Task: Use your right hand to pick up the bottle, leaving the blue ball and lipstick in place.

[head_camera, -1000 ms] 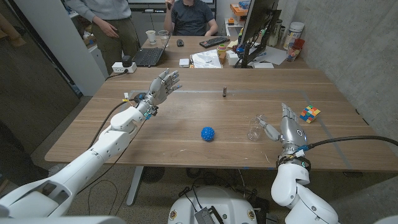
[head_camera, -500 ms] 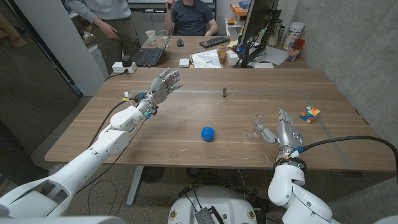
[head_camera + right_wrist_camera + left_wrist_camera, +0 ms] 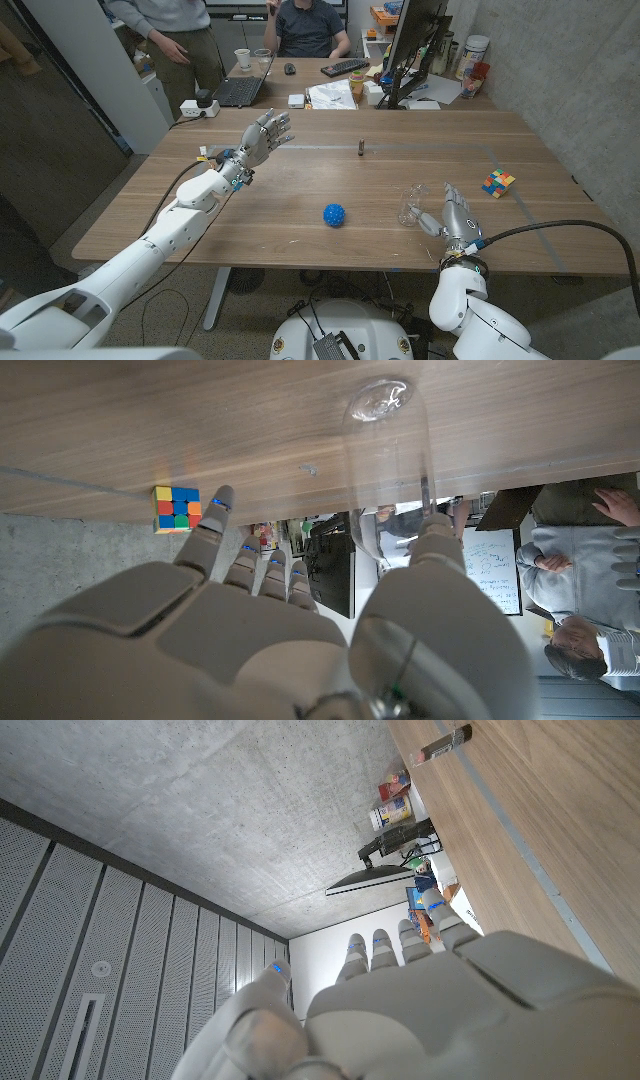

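At the wooden table (image 3: 300, 190), the robot's right hand (image 3: 453, 215) stands beside the clear bottle (image 3: 410, 205), fingers apart and reaching forward, the thumb alongside the bottle's wall. Whether the thumb touches the glass cannot be told; the hand grips nothing. The bottle stands near the table's front edge, between the hand and the blue ball (image 3: 334, 214). The lipstick (image 3: 361, 147) lies well apart, farther back on the table. A colour cube (image 3: 498, 182) sits beyond the right hand. The left hand (image 3: 262, 136) hovers above the table with fingers spread, holding nothing.
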Action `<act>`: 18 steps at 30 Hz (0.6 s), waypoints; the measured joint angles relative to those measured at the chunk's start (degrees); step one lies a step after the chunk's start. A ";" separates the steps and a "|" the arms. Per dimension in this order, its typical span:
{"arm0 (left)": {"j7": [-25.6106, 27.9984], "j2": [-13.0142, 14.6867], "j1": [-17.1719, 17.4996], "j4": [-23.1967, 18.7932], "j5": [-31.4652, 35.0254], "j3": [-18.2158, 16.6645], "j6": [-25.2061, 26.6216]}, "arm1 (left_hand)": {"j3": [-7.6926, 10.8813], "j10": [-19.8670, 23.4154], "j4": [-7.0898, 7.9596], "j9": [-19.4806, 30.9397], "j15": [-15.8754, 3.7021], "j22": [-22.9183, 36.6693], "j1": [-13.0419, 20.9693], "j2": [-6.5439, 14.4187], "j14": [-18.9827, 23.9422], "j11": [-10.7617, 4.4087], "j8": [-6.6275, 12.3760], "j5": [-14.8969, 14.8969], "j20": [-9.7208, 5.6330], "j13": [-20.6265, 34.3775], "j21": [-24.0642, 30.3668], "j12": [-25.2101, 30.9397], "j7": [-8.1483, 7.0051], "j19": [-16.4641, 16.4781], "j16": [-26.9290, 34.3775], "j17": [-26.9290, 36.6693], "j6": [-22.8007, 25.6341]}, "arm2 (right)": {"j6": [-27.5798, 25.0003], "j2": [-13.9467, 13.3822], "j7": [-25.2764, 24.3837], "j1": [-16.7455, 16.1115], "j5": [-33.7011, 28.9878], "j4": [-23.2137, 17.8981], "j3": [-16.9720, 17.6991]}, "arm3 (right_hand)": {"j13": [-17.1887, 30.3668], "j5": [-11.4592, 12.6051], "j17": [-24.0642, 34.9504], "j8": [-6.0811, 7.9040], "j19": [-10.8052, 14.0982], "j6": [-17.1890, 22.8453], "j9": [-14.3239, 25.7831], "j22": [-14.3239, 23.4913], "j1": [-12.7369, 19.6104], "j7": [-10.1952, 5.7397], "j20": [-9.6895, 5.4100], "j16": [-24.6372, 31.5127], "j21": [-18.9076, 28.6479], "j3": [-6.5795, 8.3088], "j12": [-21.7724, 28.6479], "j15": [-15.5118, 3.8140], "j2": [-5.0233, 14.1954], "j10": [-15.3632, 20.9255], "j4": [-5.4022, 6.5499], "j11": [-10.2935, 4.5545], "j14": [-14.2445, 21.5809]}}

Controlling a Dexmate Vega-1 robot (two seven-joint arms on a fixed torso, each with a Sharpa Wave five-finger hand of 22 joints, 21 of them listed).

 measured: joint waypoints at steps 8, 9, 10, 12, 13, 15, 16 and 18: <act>-0.27 0.04 -0.19 -0.01 0.02 0.12 0.16 | -0.38 0.00 0.06 0.00 0.00 0.00 0.00 0.00 0.00 0.00 0.00 0.00 0.00 0.00 0.00 0.00 0.00 0.00 0.00 0.00 0.00 | 0.71 -0.89 0.35 0.51 3.52 0.01 0.05 | 0.00 0.48 0.00 -0.40 2.29 -1.56 0.00 0.00 1.07 0.93 0.59 0.00 0.44 -1.05 0.00 0.00 -1.07 -1.35 0.22 1.15 0.00; -0.32 0.04 -0.23 -0.01 0.03 0.14 0.16 | -0.38 0.00 0.06 0.00 0.00 0.00 0.00 0.00 0.00 0.00 0.00 0.00 0.00 0.00 0.00 0.00 0.00 0.00 0.00 0.00 0.00 | 1.20 -1.13 0.47 0.52 4.38 0.01 0.32 | 0.00 0.75 0.00 -0.40 2.86 -1.75 0.00 0.00 1.13 1.12 0.52 0.00 0.44 -1.17 0.00 0.02 -1.13 -1.55 0.22 1.36 0.02; -0.35 0.04 -0.23 -0.01 0.03 0.14 0.16 | -0.38 0.00 0.06 0.00 0.00 0.00 0.00 0.00 0.00 0.00 0.00 0.24 0.00 0.00 0.00 0.00 0.00 0.00 0.00 0.00 0.00 | 1.20 -1.29 0.47 0.51 4.38 0.01 0.56 | 0.00 0.92 0.00 -0.40 3.23 -1.97 0.00 0.00 1.13 1.35 0.28 0.00 0.57 -1.18 0.00 0.25 -1.13 -1.77 0.23 1.59 0.25; -0.39 0.04 -0.31 -0.01 0.03 0.16 0.16 | -0.38 0.00 0.07 0.00 0.00 0.00 0.00 0.00 0.00 0.00 0.00 0.36 0.00 0.00 0.00 0.00 0.00 0.00 0.00 0.00 0.00 | 3.51 -1.51 0.58 0.28 6.32 0.16 1.16 | 0.00 1.05 0.00 -0.40 3.60 -2.45 0.00 0.00 1.37 1.82 0.69 0.00 0.79 -1.57 -0.14 0.46 -1.37 -2.18 0.30 1.99 0.18; -0.41 0.03 -0.35 -0.01 0.04 0.16 0.16 | -0.38 0.00 0.07 0.00 0.00 0.00 0.00 0.00 0.00 0.00 0.00 0.36 0.00 0.00 0.00 0.00 0.00 0.00 0.00 -0.01 0.00 | 4.65 -1.69 0.63 -0.05 7.16 0.53 1.82 | 0.00 1.25 0.00 -0.40 3.60 -2.56 0.00 0.00 1.51 1.95 0.69 0.00 0.79 -1.61 -0.25 0.67 -1.51 -2.39 0.26 2.17 -0.03; -0.46 0.02 -0.38 0.00 0.04 0.17 0.16 | -0.38 0.00 0.06 0.00 0.00 0.00 0.00 0.00 0.00 0.00 0.00 0.36 0.00 0.00 0.00 0.00 0.00 0.00 0.00 -0.01 0.00 | 6.55 -1.84 0.72 -0.43 8.45 1.09 2.45 | 0.00 1.46 0.00 -0.40 3.60 -2.80 0.00 0.00 1.49 2.51 0.70 0.00 0.59 -1.97 -0.44 1.07 -1.49 -2.85 0.40 2.58 -0.43; -0.46 0.02 -0.39 0.02 0.04 0.18 0.16 | -0.38 0.00 0.06 0.00 0.00 0.00 0.00 0.00 0.00 0.00 0.00 0.36 0.00 0.00 0.00 0.00 0.00 0.00 0.00 -0.01 0.00 | 7.73 -1.84 0.79 -0.43 9.12 1.09 2.45 | 0.00 1.50 0.00 -0.40 3.55 -2.93 0.00 0.01 1.71 2.75 0.68 -0.08 0.36 -1.97 -0.44 1.16 -1.71 -2.95 0.39 2.62 -0.52; -0.49 0.01 -0.48 0.09 0.03 0.19 0.16 | -0.38 0.00 0.07 0.00 0.00 0.00 0.00 0.00 0.00 0.00 0.00 0.36 0.00 0.00 0.00 0.00 0.00 0.00 0.00 -0.01 0.00 | 10.63 -2.17 0.94 -1.01 10.72 2.36 3.61 | 0.00 1.84 0.00 -0.43 2.44 -3.31 0.00 0.01 1.74 3.13 0.55 -0.24 0.10 -2.30 -0.44 1.40 -1.75 -3.15 0.38 3.00 -0.76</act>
